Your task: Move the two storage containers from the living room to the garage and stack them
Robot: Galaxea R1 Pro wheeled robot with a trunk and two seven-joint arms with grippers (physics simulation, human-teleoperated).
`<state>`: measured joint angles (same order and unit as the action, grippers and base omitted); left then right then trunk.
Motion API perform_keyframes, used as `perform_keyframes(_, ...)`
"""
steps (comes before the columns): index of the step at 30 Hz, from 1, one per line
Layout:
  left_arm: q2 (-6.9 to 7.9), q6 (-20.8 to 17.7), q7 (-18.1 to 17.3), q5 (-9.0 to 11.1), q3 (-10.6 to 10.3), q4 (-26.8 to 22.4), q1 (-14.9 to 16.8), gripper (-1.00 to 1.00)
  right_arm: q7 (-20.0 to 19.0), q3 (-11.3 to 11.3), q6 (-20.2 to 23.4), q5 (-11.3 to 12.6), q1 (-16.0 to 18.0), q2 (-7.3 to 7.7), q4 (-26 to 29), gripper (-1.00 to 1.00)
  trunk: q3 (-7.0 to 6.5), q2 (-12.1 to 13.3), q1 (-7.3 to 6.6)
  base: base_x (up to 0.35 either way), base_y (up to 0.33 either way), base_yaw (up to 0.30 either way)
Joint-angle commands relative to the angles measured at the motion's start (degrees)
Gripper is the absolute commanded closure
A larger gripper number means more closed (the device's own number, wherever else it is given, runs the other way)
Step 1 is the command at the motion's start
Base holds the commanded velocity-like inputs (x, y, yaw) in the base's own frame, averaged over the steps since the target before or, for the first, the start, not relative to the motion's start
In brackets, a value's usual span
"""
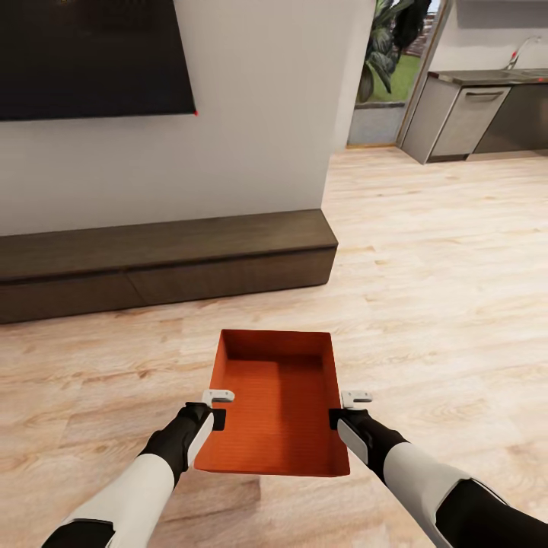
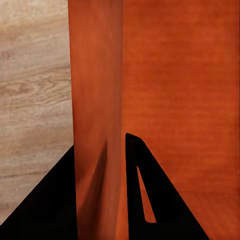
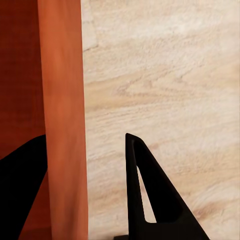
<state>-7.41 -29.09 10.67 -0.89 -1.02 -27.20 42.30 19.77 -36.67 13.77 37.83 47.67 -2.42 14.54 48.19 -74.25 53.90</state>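
Floor (image 1: 441, 251): light wood planks, whole lower frame. Wall (image 1: 251, 99): cream, upper left, carrying black TV (image 1: 91, 53). Bench (image 1: 167, 255): dark wood, low, along wall base. Upper right: grey kitchen cabinets (image 1: 472, 114) with faucet; plant (image 1: 388, 38) at a doorway.

An orange-red rectangular plastic storage container (image 1: 278, 399) — lidless, empty, flat-bottomed — is held level above light wood-plank flooring (image 1: 426, 304), each long wall set between a gripper's black fingers (image 2: 145, 190).
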Motion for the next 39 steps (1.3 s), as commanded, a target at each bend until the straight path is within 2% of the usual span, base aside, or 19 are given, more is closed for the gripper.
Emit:
perform_keyframes(1, 0.03, -0.4, 0.3, -0.3, -0.2, 0.0, 0.0, 1.00, 0.2, -0.5, 0.1, 0.5, 0.1, 0.04, 0.8, 1.00, -0.14, 0.4, -0.23, 0.000, 0.000, 0.000)
perform_keyframes(39, -0.02, -0.4, 0.3, -0.2, -0.1, 0.0, 0.0, 1.00, 0.5, -0.5, 0.2, 0.4, 0.1, -0.04, 0.8, 1.00, -6.96, 15.6, -8.57, 0.000, 0.000, 0.000)
